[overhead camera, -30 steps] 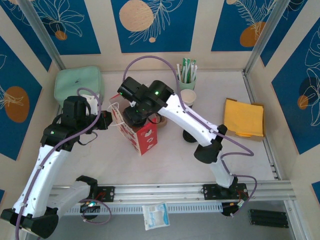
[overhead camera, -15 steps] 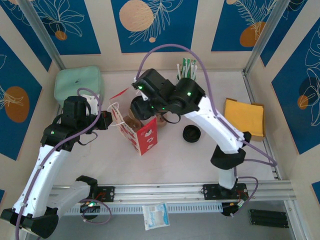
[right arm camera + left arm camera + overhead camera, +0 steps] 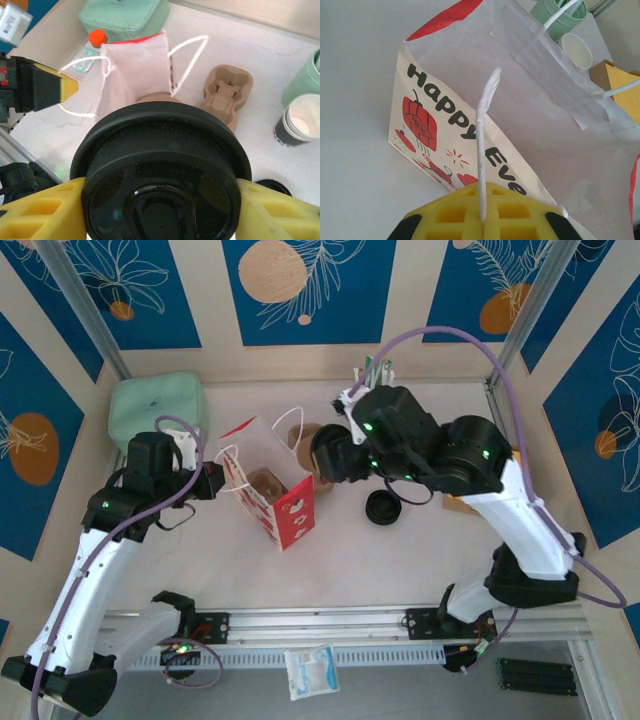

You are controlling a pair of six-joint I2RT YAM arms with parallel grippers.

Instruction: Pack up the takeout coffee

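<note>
The takeout coffee (image 3: 160,170) shows its round black lid, pinched from both sides between the yellow fingers (image 3: 40,210) of my right gripper (image 3: 160,205); the cup's body is hidden under the lid. From above, that gripper (image 3: 328,458) hangs just right of the red-and-white paper bag (image 3: 275,502). The bag stands open, with a round brown thing (image 3: 265,482) inside. My left gripper (image 3: 482,220) is shut on the near white handle (image 3: 485,125) of the bag (image 3: 445,115) and holds it at the bag's left side (image 3: 212,480).
A brown pulp carrier (image 3: 225,95) lies right of the bag. A black-sided paper cup (image 3: 297,125) and a mint-green cup of sticks (image 3: 375,390) stand at the back. A loose black lid (image 3: 385,508) lies right of the bag. A mint-green case (image 3: 155,410) sits far left.
My right gripper has moved right, from over the bag's mouth to beside it, and the arm has risen. The left gripper has kept its hold on the handle.
</note>
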